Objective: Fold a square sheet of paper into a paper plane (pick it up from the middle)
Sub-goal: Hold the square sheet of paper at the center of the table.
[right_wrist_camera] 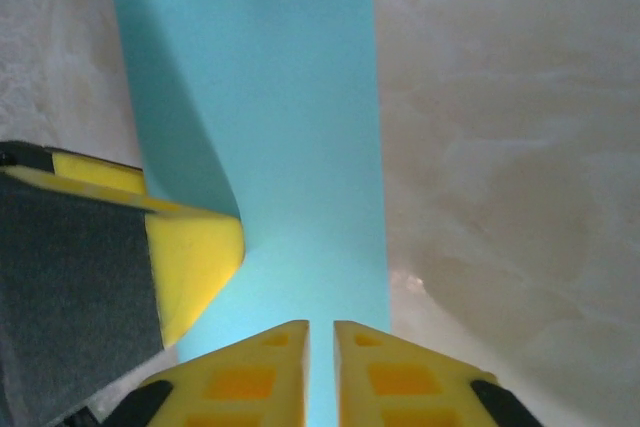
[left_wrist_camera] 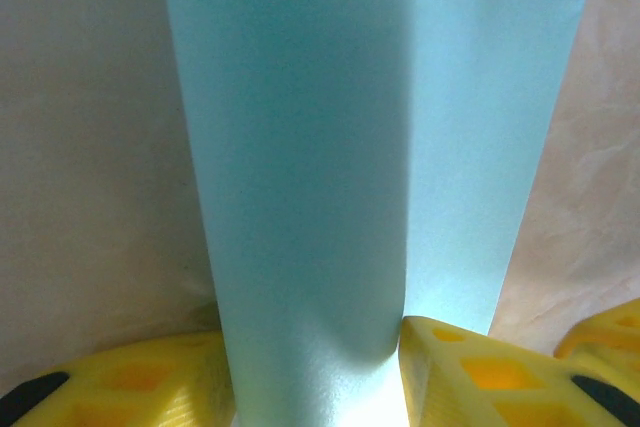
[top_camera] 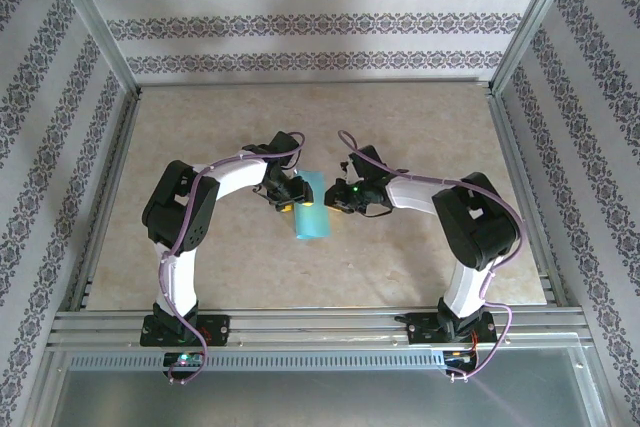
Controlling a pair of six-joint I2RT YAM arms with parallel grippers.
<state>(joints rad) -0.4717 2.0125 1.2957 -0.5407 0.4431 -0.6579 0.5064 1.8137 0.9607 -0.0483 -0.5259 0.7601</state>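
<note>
From above, I see the paper plane (top_camera: 310, 205), a light-blue folded strip, mid-counter (top_camera: 200, 127) between both arms. My left wrist view shows the left end effector (left_wrist_camera: 315, 367) astride its curled fold. The right wrist view shows the right end effector (right_wrist_camera: 320, 337) above the sheet, with the left one's yellow finger (right_wrist_camera: 190, 247) crowding in alongside.

Top view high, from near edge, looking down on table (top_camera: 400, 127). Wrist views close-up, both on paper plane (left_wrist_camera: 320, 197).
</note>
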